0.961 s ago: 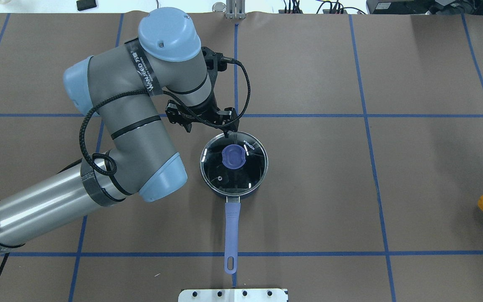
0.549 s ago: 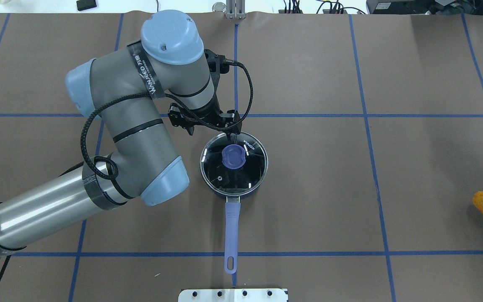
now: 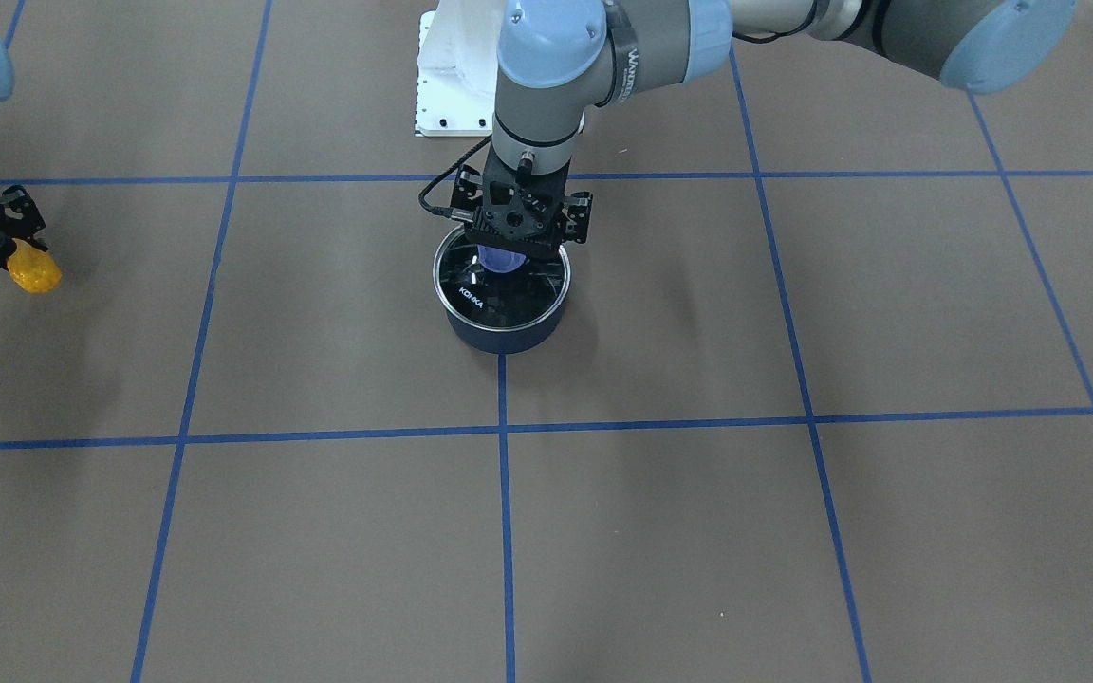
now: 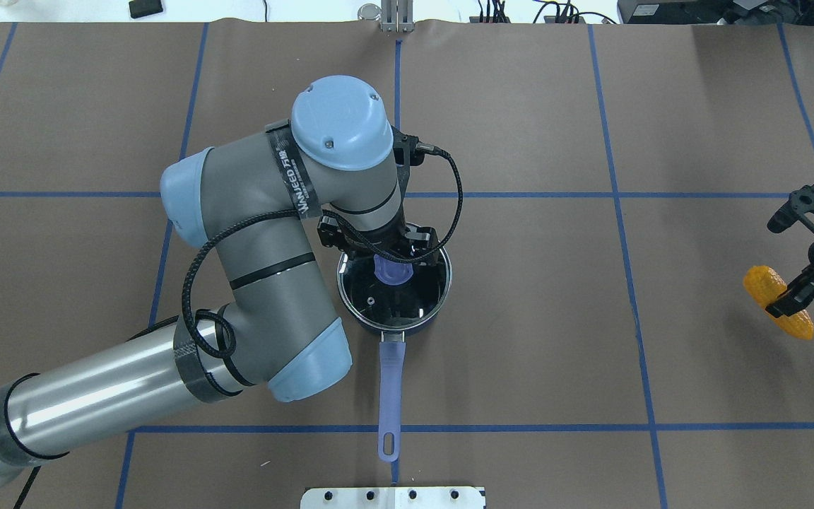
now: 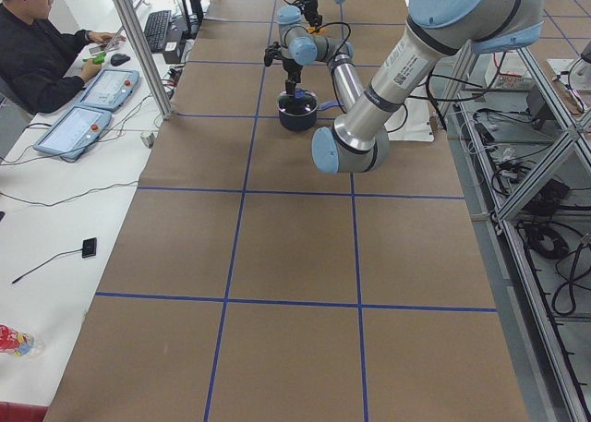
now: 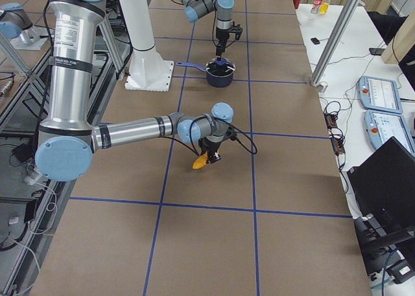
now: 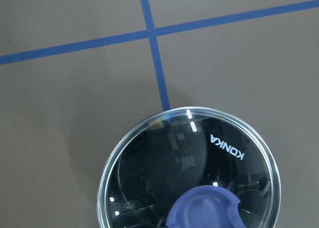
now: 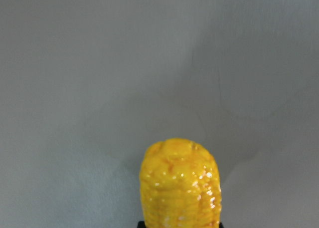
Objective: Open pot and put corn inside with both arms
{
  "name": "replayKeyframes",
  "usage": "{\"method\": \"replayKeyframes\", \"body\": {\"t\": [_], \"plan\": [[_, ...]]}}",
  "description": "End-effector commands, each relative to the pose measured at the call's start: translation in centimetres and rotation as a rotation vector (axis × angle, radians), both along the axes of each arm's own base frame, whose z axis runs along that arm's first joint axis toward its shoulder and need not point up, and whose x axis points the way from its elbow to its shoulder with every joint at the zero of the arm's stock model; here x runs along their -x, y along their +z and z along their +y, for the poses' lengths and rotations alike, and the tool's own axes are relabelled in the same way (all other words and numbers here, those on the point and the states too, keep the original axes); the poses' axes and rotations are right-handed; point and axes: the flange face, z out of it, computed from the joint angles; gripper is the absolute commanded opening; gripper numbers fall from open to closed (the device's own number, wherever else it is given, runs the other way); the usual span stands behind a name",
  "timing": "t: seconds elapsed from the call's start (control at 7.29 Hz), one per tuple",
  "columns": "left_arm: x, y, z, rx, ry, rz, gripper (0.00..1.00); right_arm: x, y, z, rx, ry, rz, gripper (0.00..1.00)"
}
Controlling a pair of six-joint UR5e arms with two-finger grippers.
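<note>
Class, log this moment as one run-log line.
left claw: at lid knob, grip unclear | right claw: shut on corn cob | glass lid: on saucepan

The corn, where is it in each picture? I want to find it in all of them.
Front-facing: the corn is at the far left edge.
Overhead: corn near the right edge.
Exterior left: too small to tell.
Exterior right: corn in the middle of the picture.
Left wrist: not in it.
Right wrist: corn at the bottom middle.
Landmark: the pot stands mid-table in all four outside views.
</note>
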Motion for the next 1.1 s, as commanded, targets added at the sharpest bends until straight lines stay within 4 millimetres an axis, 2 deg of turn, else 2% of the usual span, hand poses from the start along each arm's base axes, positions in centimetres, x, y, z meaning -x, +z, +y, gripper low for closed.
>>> {"method": "replayKeyframes", "body": {"t": [0.0,0.27,0.96], "plan": [[-0.9,-0.2,0.8,-0.015,0.000,-0.007,0.98,0.1,-0.7,-0.7,-0.003,0.006,-0.006,0.32],[-1.8,-0.2,1.6,-0.021,-0.007,-0.015,0.97,0.1,-0.7,-0.7,-0.003,0.006,-0.006,0.32],[-2.7,0.1,1.2,-0.007,-0.019,-0.010,0.92,0.2,-0.7,-0.7,-0.002,0.004,-0.005,0.32]]}}
